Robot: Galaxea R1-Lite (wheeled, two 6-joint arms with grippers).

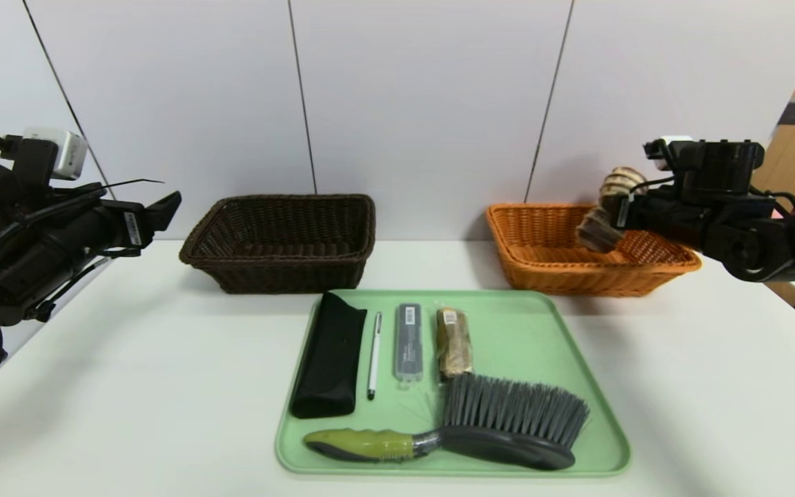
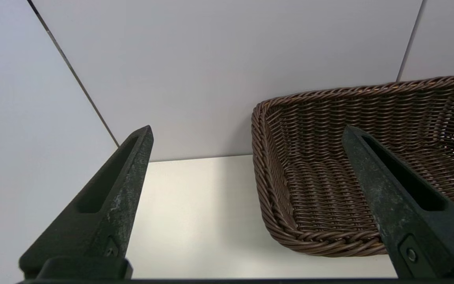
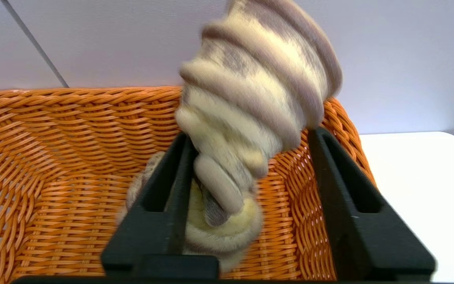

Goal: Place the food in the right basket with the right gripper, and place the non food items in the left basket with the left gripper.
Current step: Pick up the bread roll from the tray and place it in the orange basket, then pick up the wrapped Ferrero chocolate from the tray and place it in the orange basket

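A striped, twisted bread [image 3: 250, 90] hangs blurred between the parted fingers of my right gripper [image 3: 250, 136], above the orange right basket [image 3: 53, 157]. The bread touches one finger and stands clear of the other. In the head view this gripper [image 1: 622, 210] is over the orange basket [image 1: 542, 255]. My left gripper [image 1: 163, 214] hovers open and empty left of the dark brown left basket [image 1: 280, 241], whose near corner [image 2: 282, 221] shows in the left wrist view. A wrapped snack [image 1: 453, 342] lies on the green tray [image 1: 522, 331].
On the tray also lie a black case [image 1: 328, 355], a white pen [image 1: 374, 352], a grey slim box [image 1: 408, 342] and a brush with a green handle [image 1: 501, 421]. Both baskets stand against the back wall.
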